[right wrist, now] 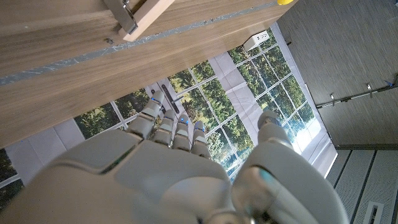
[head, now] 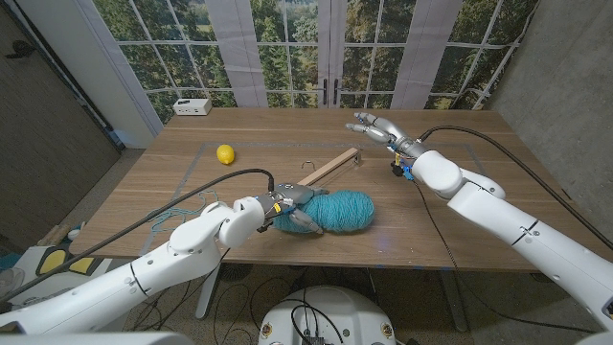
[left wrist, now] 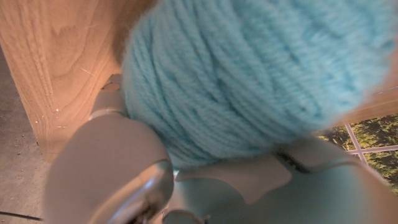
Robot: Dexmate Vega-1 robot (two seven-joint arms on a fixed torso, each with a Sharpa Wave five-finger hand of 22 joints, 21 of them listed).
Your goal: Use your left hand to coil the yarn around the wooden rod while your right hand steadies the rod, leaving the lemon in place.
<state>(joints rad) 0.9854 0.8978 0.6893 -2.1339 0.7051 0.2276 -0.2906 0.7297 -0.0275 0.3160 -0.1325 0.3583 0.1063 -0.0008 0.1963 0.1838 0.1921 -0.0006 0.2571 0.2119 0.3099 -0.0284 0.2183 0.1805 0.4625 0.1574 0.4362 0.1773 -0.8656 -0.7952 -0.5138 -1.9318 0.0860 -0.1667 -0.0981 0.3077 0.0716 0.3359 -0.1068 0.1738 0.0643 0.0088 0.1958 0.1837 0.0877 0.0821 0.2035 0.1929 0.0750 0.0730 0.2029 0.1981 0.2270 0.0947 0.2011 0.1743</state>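
Your left hand (head: 290,209) is open around the fuzzy turquoise yarn ball (head: 343,211), which sits just in front of the pale wooden rod (head: 332,168); your right hand (head: 379,127) hovers beyond the rod, fingers spread, holding nothing; the lemon (head: 225,154) lies left of the rod on the surface (head: 259,129).

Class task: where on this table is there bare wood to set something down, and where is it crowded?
Bare: between the lemon and the white box; also the table's right side below the right robot hand. Crowded: mid-front, where the left robot hand is open around the yarn beside the wooden rod.
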